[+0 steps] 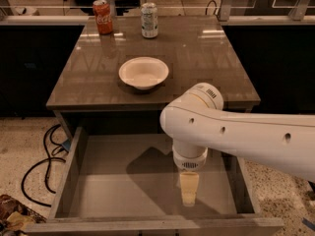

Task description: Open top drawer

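One big drawer [113, 191] is sticking far out from under the table [206, 53], with the gripper [189, 190] hanging down inside it just in front of the table, open or closed I cannot tell, so it should be lifting straight up, bumping nothing.

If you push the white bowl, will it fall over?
The white bowl looks thin and empty, so probably light, sliding on the glossy table. Wide and low, it likely won't tip. The tool hangs over the top drawer.
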Robot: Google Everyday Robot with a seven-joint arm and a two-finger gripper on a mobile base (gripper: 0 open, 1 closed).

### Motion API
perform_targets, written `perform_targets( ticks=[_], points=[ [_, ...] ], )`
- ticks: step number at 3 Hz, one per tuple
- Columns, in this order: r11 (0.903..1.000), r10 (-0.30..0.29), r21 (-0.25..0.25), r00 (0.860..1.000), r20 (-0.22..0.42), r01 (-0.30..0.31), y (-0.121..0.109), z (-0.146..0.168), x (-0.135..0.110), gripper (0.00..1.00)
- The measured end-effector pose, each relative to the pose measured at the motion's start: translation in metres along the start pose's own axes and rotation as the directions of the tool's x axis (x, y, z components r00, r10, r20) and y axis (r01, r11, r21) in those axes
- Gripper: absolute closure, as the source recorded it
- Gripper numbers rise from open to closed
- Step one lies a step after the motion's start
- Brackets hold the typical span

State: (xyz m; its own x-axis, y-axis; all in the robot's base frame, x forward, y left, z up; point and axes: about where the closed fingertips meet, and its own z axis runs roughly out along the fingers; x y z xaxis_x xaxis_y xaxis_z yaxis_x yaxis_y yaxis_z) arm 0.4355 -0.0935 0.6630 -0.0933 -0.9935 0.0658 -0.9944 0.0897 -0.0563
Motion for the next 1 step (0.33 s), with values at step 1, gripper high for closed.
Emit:
perform_targets(
  ticks=[1],
  points=[
    [1.0000,0.000,0.000,1.000,0.000,0.000,0.0000,0.0000,0.0000,0.00]
  ],
)
